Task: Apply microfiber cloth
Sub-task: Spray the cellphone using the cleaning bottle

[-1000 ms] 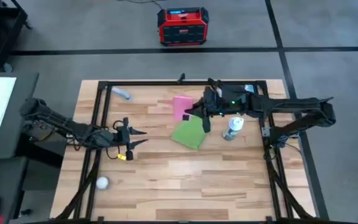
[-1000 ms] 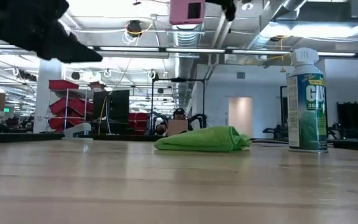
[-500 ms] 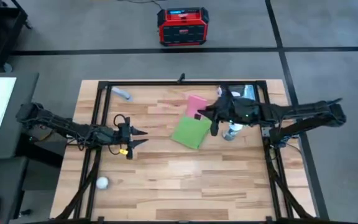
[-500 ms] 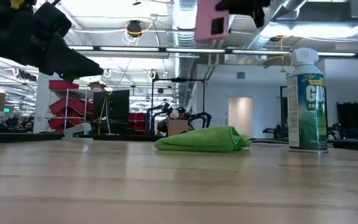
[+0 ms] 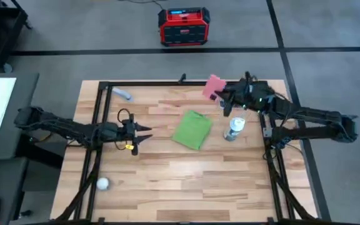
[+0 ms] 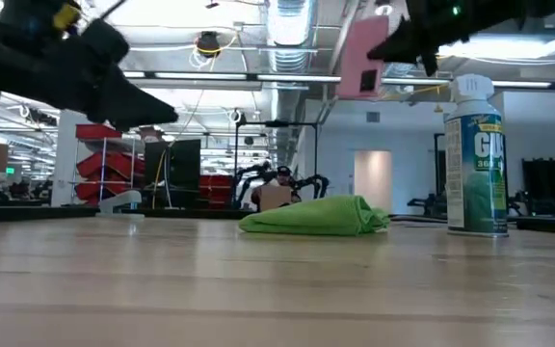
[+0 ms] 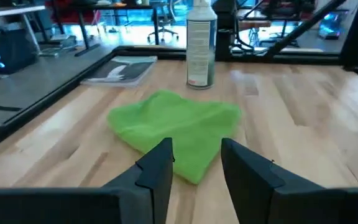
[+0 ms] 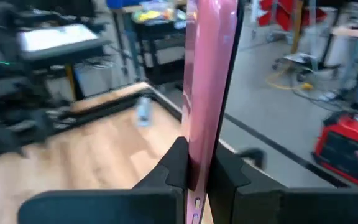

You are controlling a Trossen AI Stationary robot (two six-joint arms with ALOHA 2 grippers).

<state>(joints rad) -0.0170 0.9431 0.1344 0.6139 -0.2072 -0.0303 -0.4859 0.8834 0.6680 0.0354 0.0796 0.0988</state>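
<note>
High view: left gripper [image 5: 146,132] hovered with jaws apart, folded bright green microfiber cloth [image 5: 192,129] ahead on the wooden table [image 5: 167,181], right gripper [image 5: 224,100] clamped on a flat pink phone-like slab [image 5: 214,87] — likely dropped if pinch slackened.

Pink phone [image 8: 207,74] runs past the frame's top.

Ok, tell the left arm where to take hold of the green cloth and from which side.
Grip the microfiber cloth at its near corner, the one pointing toward the left tool, coming in low from the left side. The cloth lies loosely folded and slightly bunched on the table, so that raised edge probably gives the open fingers something to pinch.
</note>
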